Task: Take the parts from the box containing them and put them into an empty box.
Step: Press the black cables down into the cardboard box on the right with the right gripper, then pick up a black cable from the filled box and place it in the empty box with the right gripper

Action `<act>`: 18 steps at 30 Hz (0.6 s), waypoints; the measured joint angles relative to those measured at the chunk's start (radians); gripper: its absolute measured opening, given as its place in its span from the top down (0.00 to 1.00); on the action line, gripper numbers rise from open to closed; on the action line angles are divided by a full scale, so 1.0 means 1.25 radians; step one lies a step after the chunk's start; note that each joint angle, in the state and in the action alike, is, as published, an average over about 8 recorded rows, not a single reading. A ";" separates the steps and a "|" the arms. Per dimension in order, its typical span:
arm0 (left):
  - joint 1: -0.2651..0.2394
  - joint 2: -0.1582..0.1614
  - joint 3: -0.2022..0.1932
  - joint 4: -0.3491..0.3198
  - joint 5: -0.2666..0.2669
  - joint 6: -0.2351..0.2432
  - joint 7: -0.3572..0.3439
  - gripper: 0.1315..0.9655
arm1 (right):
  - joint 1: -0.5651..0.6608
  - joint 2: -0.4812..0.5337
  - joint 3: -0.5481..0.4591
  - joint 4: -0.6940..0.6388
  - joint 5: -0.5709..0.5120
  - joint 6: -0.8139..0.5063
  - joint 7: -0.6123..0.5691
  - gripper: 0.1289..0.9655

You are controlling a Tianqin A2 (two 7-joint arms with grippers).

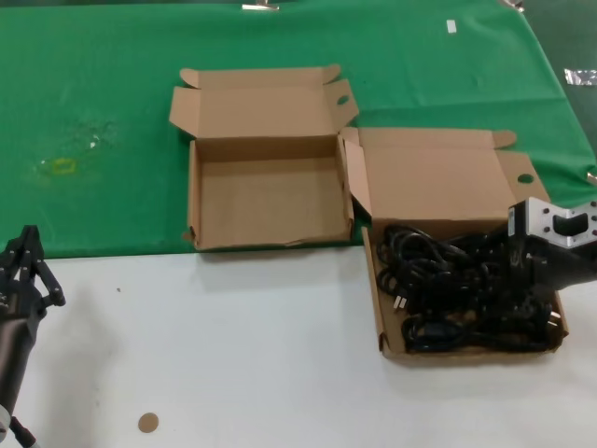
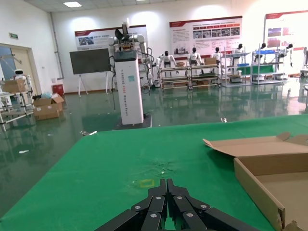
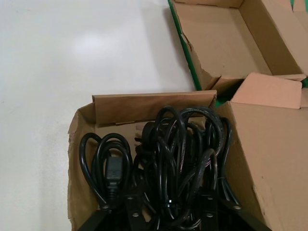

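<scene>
The box holding the parts [image 1: 376, 303] sits at the right, its lid open behind it and one ear folded upright. It is full of coiled black power cables [image 1: 448, 289]. My right gripper [image 1: 515, 280] reaches down into the cables from the right. In the right wrist view the gripper [image 3: 168, 211] is open with its fingers spread among the cables [image 3: 178, 144], and the tips are hidden. The empty box [image 1: 270, 201] lies open to the left of it, both ears splayed; it also shows in the right wrist view [image 3: 221, 43]. My left gripper [image 1: 28, 254] is shut and parked at the lower left, also seen in the left wrist view [image 2: 167, 185].
The box of cables straddles the edge between the green cloth [image 1: 112, 112] and the white tabletop [image 1: 233, 355]. A small brown disc [image 1: 148, 423] lies on the white surface near the front. A yellowish mark [image 1: 61, 166] is on the cloth at the left.
</scene>
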 joint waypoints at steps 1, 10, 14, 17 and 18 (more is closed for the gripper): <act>0.000 0.000 0.000 0.000 0.000 0.000 0.000 0.98 | 0.001 0.000 0.002 0.000 0.000 -0.001 -0.001 0.56; 0.000 0.000 0.000 0.000 0.000 0.000 0.000 0.98 | 0.008 0.006 0.018 0.013 0.005 -0.017 0.001 0.78; 0.000 0.000 0.000 0.000 0.000 0.000 0.000 0.98 | 0.011 0.009 0.024 0.021 0.006 -0.021 0.006 0.84; 0.000 0.000 0.000 0.000 0.000 0.000 0.000 0.98 | 0.011 0.012 0.028 0.026 0.007 -0.024 0.011 0.89; 0.000 0.000 0.000 0.000 0.000 0.000 0.000 0.98 | 0.010 0.013 0.029 0.028 0.007 -0.025 0.012 0.90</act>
